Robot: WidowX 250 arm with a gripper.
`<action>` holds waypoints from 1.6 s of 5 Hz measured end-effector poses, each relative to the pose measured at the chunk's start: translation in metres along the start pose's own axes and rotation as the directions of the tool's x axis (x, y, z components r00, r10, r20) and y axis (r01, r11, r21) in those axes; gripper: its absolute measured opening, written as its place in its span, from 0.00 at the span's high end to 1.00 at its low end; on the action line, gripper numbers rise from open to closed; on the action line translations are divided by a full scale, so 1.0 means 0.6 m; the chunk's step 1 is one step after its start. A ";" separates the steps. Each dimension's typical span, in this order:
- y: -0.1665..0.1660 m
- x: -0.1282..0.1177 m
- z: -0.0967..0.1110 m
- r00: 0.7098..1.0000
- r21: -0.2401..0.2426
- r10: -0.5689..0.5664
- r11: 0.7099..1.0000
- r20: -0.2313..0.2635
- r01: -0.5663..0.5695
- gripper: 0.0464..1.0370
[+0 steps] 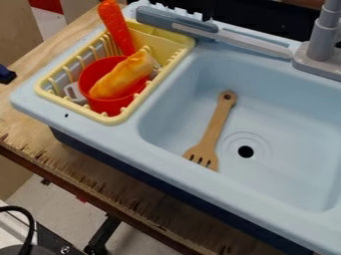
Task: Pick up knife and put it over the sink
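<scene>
Inside yellow rack (73,107): red cup (106,105), carrot (116,27); inside sink (286,134): wooden fork (214,128). Grip: can't tell.

The robot's black gripper (201,9) hung near the middle of the far edge, partly cut off above.

Cropped faucet (322,42), grey piece (75,93) seemingly part-hidden

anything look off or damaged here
Yes, the wooden counter looks chipped and splintered along its front, below the sink. Also a bit odd: the dish rack holds what looks like toy food, with an orange carrot propped up at the back and a yellow-orange piece in the red pot.
</scene>
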State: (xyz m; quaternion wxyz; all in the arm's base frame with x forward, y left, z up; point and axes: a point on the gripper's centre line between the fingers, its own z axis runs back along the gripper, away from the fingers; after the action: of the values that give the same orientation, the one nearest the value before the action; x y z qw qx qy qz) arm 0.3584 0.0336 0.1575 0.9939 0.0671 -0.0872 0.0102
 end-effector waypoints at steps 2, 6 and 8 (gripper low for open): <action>0.001 -0.005 -0.025 0.980 0.008 -0.199 0.980 -0.017 0.199 0.04; 0.065 -0.012 -0.045 0.561 -0.116 -0.828 0.559 -0.021 0.821 0.04; 0.066 -0.028 -0.058 0.486 -0.160 -0.874 0.480 0.000 0.863 0.04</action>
State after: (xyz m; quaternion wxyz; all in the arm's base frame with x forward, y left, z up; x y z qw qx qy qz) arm 0.3466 0.0777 0.1258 0.8673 0.0325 -0.0013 -0.4968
